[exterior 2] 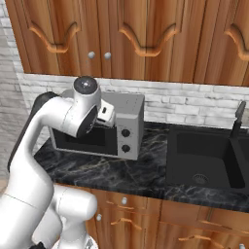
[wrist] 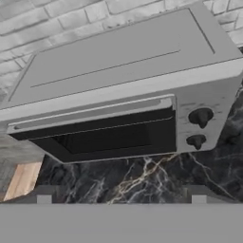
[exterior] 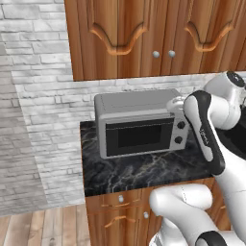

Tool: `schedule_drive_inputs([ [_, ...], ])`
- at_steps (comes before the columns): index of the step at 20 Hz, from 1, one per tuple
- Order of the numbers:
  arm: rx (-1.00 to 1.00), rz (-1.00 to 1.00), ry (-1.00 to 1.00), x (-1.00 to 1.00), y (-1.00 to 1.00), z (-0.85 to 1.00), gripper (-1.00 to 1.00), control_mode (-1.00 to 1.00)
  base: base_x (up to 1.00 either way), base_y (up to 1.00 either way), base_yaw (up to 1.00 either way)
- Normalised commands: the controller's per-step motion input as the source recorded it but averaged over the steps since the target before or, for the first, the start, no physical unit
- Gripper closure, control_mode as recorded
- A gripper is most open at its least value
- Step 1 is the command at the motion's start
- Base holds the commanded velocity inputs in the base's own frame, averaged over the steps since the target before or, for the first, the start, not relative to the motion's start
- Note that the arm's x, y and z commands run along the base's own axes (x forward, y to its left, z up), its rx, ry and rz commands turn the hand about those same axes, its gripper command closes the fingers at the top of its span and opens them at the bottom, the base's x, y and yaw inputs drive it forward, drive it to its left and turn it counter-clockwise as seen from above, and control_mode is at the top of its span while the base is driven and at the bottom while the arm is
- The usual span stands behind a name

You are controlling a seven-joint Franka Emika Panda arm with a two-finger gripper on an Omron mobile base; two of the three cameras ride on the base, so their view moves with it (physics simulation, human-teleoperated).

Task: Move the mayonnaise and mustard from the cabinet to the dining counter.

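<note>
The jaws [wrist: 121, 197] stood wide and empty above the microwave [exterior: 139, 122]. The cabinet [exterior 2: 97, 34] doors were shut, so the mayonnaise and mustard, if inside, were hidden. Reaching up, the arm's elbow might have clipped the microwave or a door. The sink [exterior 2: 204, 158] lay right on the table [exterior: 134, 170].

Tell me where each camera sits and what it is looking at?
Left base view: behind the arm's left, facing the microwave and shut cabinet; white arm lower right.
Right base view: behind its right, facing the microwave, sink; arm lower left.
Hand view: on the hand, looking down at the microwave; tool tips at bottom.
All share the microwave and marble counter.
</note>
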Motion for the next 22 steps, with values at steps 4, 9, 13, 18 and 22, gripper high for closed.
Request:
schedule_drive_inputs([
  [4, 0.01, 0.0, -0.14, 0.0, -0.01, 0.32, -1.0, -1.0, 0.0, 0.0, 0.0],
  [9, 0.0, 0.0, -0.1, 0.0, -0.08, 0.45, -1.0, -1.0, 0.0, 0.0, 0.0],
  [13, 0.01, -0.05, -0.11, 0.02, -0.01, 0.55, -1.0, -1.0, 0.0, 0.0, 0.0],
  [18, 0.04, -0.1, -0.05, 0.17, -0.07, 0.62, -1.0, -1.0, 0.0, 0.0, 0.0],
  [22, 0.07, -0.11, 0.0, 0.19, -0.19, 0.52, -1.0, -1.0, 0.0, 0.0, 0.0],
])
